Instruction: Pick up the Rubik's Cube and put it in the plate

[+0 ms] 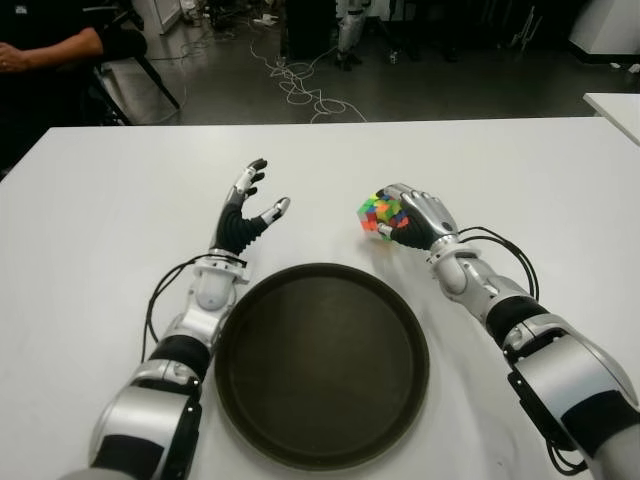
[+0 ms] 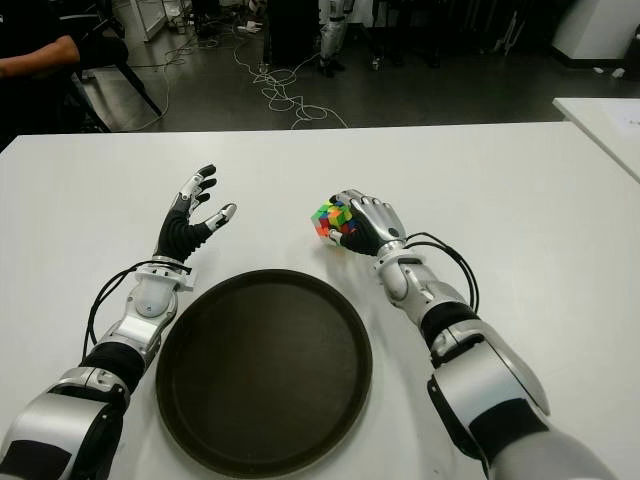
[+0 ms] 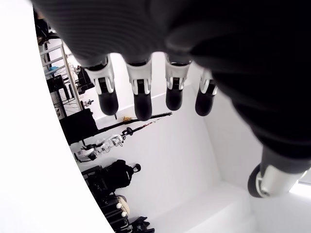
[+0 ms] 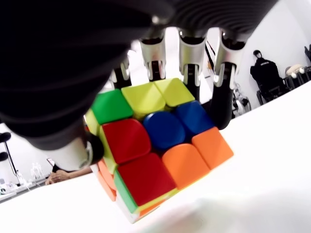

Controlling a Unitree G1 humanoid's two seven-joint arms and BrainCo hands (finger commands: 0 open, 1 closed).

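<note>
The Rubik's Cube (image 1: 380, 212) sits tilted just beyond the plate's far right rim, wrapped by my right hand (image 1: 408, 216). In the right wrist view its fingers (image 4: 189, 53) curl over the cube (image 4: 155, 145) and the thumb presses its side; one corner is close to the white table. The round dark plate (image 1: 322, 365) lies on the table in front of me, with nothing in it. My left hand (image 1: 252, 205) shows beyond the plate's far left rim, fingers spread and holding nothing.
The white table (image 1: 100, 220) spreads wide around the plate. A person's arm (image 1: 50, 48) shows at the far left beyond the table. Cables (image 1: 300, 90) lie on the floor behind. A second white table (image 1: 615, 105) stands at the far right.
</note>
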